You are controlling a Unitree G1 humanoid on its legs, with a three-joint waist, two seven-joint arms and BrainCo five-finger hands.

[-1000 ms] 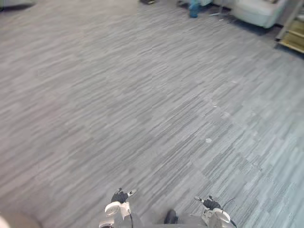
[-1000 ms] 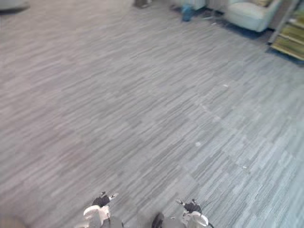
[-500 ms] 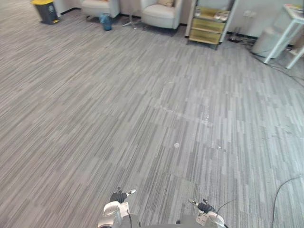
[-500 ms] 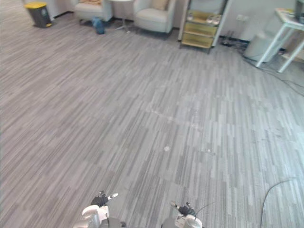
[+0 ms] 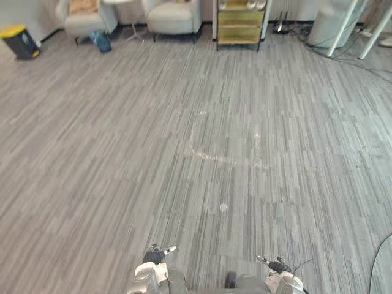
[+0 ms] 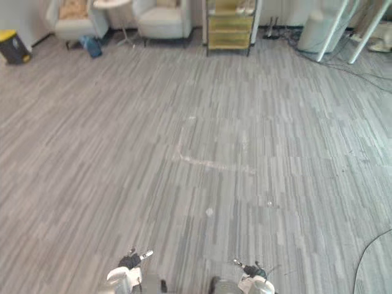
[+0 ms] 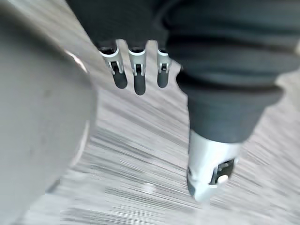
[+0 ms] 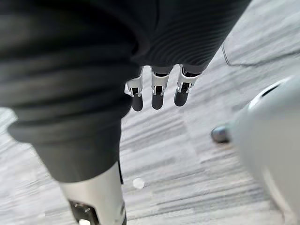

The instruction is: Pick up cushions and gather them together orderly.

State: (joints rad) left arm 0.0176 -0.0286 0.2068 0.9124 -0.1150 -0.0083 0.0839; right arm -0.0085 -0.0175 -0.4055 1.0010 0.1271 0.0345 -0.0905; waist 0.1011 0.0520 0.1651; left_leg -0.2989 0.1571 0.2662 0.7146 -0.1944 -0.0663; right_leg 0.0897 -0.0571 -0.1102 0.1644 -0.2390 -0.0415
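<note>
We are making out two cushions, both cut off by the upper edge: a tan fabric cushion (image 6: 73,7) is lying on the left pale upholstered armchair (image 6: 72,26) across the grey striped floor (image 6: 196,153), and a second tan cushion (image 6: 166,2), barely showing, on the right pale armchair (image 6: 160,23). The left hand (image 7: 136,77) and the right hand (image 8: 157,93) are hanging low, well apart from them, fingers relaxed and nearly straight, holding nothing. Against half a second ago the whole view is sitting shifted sideways: the camera is turning, not the furniture.
</note>
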